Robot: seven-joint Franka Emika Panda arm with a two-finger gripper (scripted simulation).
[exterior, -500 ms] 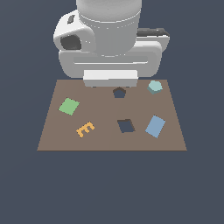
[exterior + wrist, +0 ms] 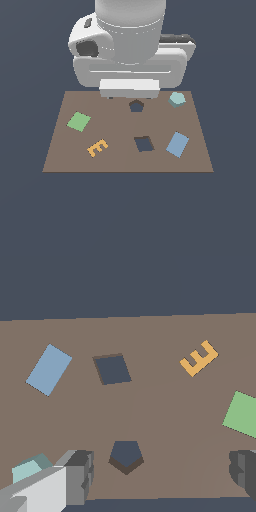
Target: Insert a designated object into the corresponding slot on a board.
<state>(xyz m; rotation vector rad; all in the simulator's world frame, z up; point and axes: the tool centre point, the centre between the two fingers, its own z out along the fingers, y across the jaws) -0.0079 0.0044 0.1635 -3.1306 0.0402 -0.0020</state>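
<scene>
While our gripper (image 2: 162, 471) hangs spread wide and empty above the pentagon slot (image 2: 136, 105), little has shifted since the earlier view. We see the teal pentagon block (image 2: 176, 99) untouched beside that slot on the board (image 2: 125, 160), so grasping remains ahead.

Teal block (image 2: 30, 468) partly hidden behind hand finger (image 2: 75, 476); green tile (image 2: 243, 414) cropped.
</scene>
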